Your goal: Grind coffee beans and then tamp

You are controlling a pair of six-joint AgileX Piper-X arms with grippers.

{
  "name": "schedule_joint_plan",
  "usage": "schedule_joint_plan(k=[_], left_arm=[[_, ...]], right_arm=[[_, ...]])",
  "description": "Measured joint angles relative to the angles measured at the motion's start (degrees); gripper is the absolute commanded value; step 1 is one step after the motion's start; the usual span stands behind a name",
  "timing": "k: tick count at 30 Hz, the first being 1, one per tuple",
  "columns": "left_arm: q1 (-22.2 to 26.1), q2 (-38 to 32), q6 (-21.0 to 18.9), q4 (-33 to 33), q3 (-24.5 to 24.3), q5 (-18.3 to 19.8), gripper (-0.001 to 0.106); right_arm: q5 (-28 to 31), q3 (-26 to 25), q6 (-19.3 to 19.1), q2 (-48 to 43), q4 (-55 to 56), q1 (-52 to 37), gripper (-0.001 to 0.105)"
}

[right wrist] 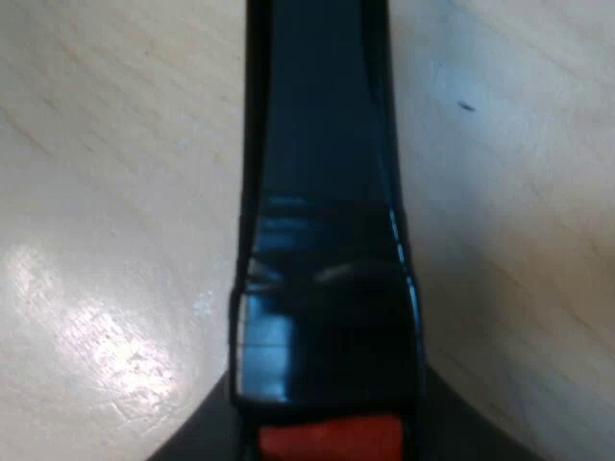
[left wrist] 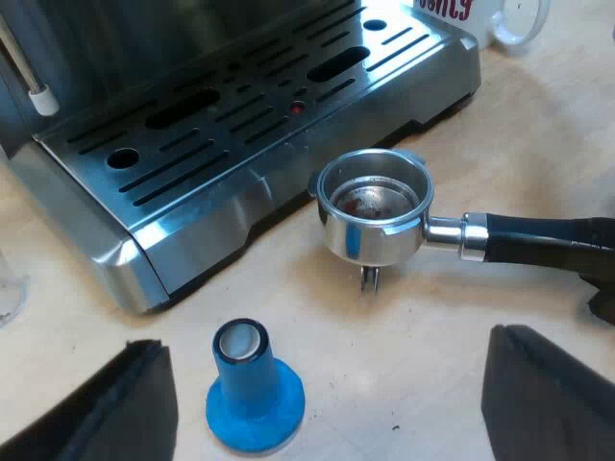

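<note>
Currently: round silver metal holder (left wrist: pixel 373 206), black handle (right wrist: pixel 322 240) pinched in right gripper's (right wrist: pixel 322 440) jaws, just before steel espresso machine (left wrist: pixel 240 144); basket near-empty, grinding likely pending, needing a lift to machine. Near machine, blue tamper (left wrist: pixel 255 389) between left gripper's (left wrist: pixel 325 365) spread jaws.

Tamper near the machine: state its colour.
Blue tamper, pale on top; left wrist view shows it best.
</note>
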Motion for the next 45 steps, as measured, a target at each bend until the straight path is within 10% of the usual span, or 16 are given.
schedule_joint_plan(k=[23,32,45], left_arm=[[0.0,0.0,0.0,0.0,0.0,0.0,0.067],[0.0,0.0,0.0,0.0,0.0,0.0,0.067],[0.0,0.0,0.0,0.0,0.0,0.0,0.067]], right_arm=[[0.8,0.4,0.0,3.1,-3.0,0.0,0.001],[0.9,0.4,0.0,3.2,-3.6,0.0,0.058],[1.0,0.1,0.0,1.3,1.0,0.0,0.062]])
